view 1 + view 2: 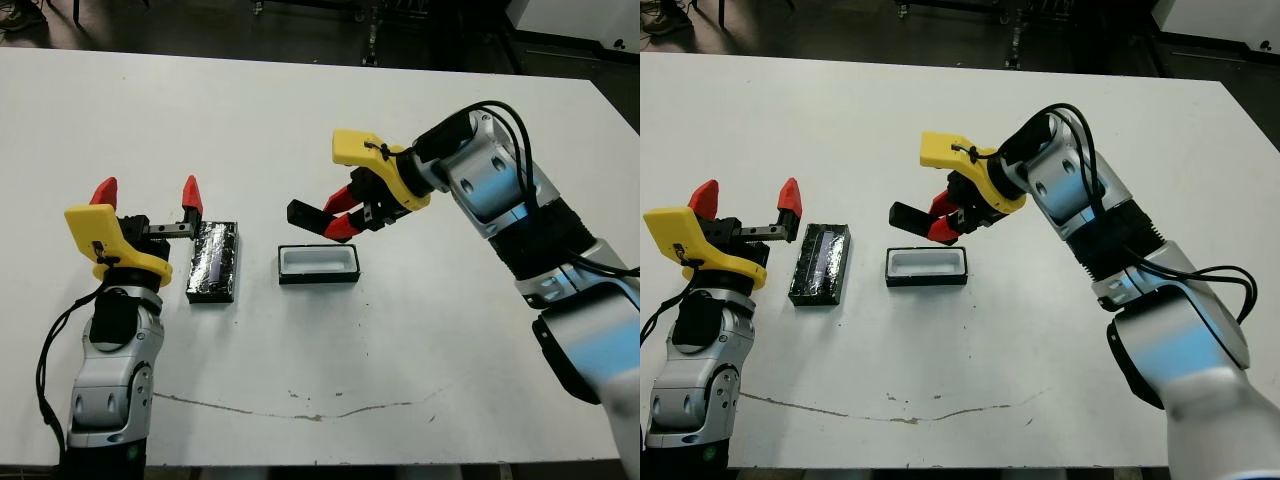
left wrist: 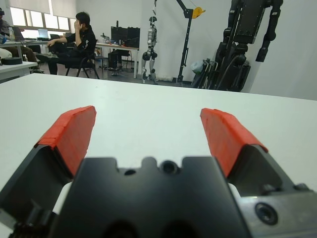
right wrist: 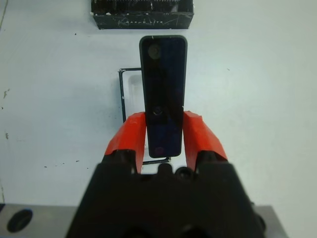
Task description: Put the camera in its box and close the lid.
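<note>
My right gripper (image 1: 342,214) is shut on the camera (image 3: 163,79), a thin black slab with a glossy bluish face, clamped at one end. The camera (image 1: 305,214) hangs in the air just above the back edge of the box (image 1: 318,264), a small black-walled tray with white lining. In the right wrist view the camera covers much of the box (image 3: 124,94). The lid (image 1: 213,261), black and speckled, lies flat on the table left of the box. Beside the lid's left edge my left gripper (image 1: 147,195) stands open, holding nothing, its fingers (image 2: 225,133) spread wide.
The white table (image 1: 300,120) extends far behind the objects. A dark crack line (image 1: 300,410) runs along the table near its front edge. Beyond the far edge, a seated person (image 2: 79,39) and equipment stands (image 2: 247,44) show in the left wrist view.
</note>
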